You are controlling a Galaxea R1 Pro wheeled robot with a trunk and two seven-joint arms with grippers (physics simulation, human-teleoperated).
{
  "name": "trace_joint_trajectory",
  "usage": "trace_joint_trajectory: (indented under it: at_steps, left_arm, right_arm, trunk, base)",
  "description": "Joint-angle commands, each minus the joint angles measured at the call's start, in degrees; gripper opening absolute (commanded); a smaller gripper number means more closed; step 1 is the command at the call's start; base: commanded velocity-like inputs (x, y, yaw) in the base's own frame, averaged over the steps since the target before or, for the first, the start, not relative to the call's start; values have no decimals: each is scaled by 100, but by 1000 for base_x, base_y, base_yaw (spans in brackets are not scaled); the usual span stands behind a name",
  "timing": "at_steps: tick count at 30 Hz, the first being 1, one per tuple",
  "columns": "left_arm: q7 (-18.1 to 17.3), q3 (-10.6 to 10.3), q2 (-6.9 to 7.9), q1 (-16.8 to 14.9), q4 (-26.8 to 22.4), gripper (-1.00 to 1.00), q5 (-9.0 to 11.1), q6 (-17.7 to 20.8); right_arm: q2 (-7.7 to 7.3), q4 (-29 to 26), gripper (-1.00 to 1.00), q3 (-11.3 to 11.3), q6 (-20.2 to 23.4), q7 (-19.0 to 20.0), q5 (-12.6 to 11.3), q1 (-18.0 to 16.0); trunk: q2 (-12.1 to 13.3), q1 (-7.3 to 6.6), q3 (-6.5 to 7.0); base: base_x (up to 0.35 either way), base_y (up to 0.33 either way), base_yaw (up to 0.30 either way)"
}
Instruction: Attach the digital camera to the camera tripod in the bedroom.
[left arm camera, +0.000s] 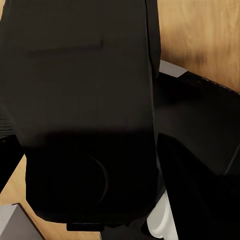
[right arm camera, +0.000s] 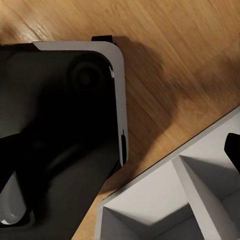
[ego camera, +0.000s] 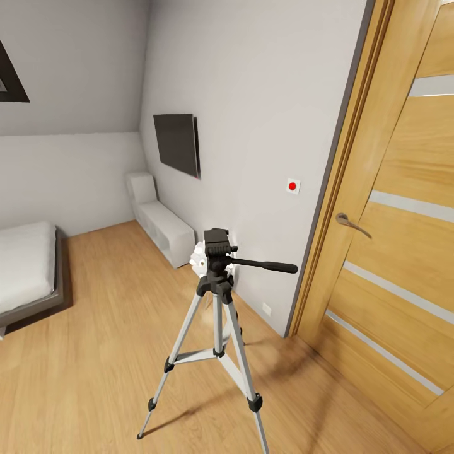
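— What is hidden from you here?

— My left wrist camera looks onto a broad black panel of my own body [left arm camera: 85,115], close and dark, with strips of wood floor at its edges. The right wrist camera looks down on a black, grey-rimmed part of my base [right arm camera: 60,130] and the corner of a white open-compartment shelf unit [right arm camera: 175,195]. I cannot tell from any view whether my grippers stand apart or together.

— And the task's things?

— The waist-high camera tripod with three silver metal legs and a black head [ego camera: 215,302] stands upright on the light wood floor [ego camera: 94,378], near the white wall, its long black pan handle [ego camera: 265,265] pointing toward the wooden door with pale stripes [ego camera: 403,252]. One foot is cut off at the picture's lower edge. A small white object behind the head is too blocked to identify.

— The room?

— A grey bed with a white mattress [ego camera: 25,265] at the left edge, a low white bench unit [ego camera: 164,227] along the wall beneath a dark flat wall screen [ego camera: 176,144], a sloped ceiling, a red-dotted wall switch [ego camera: 292,186] beside the door frame.
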Motion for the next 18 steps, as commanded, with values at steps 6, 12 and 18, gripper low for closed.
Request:
trace_joint_trajectory:
  at_steps: [6, 12, 18]
  left_arm:
    - [-19, -47, 2, -4, -1, -100, 49, 21]
    - [-19, -47, 2, -4, -1, -100, 49, 20]
    - [-19, -47, 2, -4, -1, -100, 51, 17]
  right_arm:
    - [1, 19, 100, -49, -28, 4, 37, -8]
    - [1, 18, 100, -49, -29, 6, 36, -8]
    - [3, 18, 100, -57, -17, 10, 35, -8]
  trunk:
    - [-12, 3, -12]
    - [-12, 3, -12]
    - [-12, 3, -12]
  base:
    - [0, 0, 0]
    - [0, 0, 0]
    - [0, 0, 67]
